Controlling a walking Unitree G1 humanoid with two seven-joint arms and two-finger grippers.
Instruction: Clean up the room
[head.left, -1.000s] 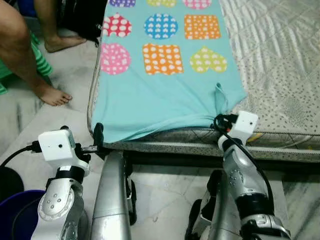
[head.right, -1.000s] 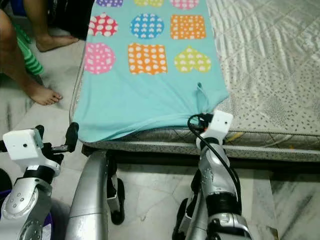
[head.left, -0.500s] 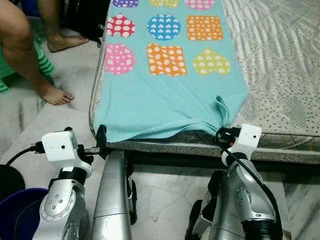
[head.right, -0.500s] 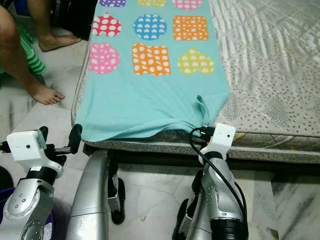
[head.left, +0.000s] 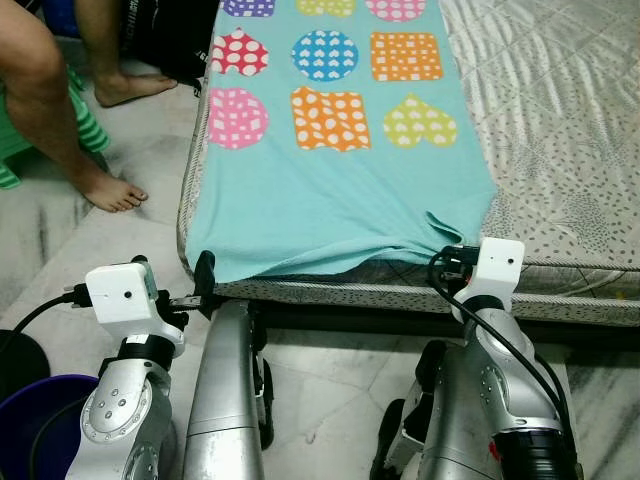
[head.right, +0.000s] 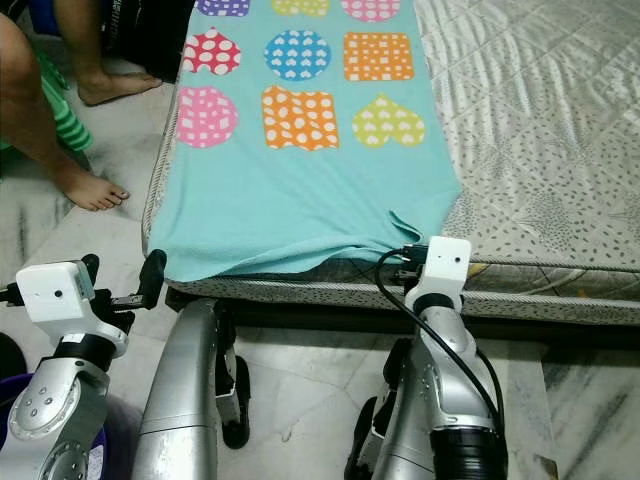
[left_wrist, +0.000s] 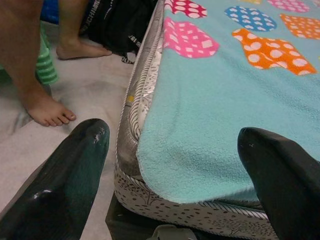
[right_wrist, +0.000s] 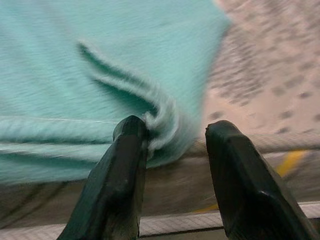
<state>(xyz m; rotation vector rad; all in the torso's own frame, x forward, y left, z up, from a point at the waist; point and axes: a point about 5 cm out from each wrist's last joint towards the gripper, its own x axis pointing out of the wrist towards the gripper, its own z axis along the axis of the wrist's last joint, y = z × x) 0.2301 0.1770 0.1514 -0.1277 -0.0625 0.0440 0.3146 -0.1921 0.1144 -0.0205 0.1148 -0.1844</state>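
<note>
Both silver arms reach forward and low. The left hand (left_wrist: 170, 150) holds its two black fingers (left_wrist: 82, 150) spread wide apart, level with each other. The right hand (right_wrist: 172, 137) also has its fingers (right_wrist: 125, 150) parted, with a clear gap between them, the wrist angled slightly inward beneath its white camera housing.

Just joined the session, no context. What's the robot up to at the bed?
The robot stands at the foot of a mattress covered partly by a teal blanket with dotted shapes. Its right gripper is open at the blanket's bunched near corner, one finger touching the fold. The left gripper is open in front of the other near corner, not gripping it. A person's bare feet are on the floor beside the bed.
</note>
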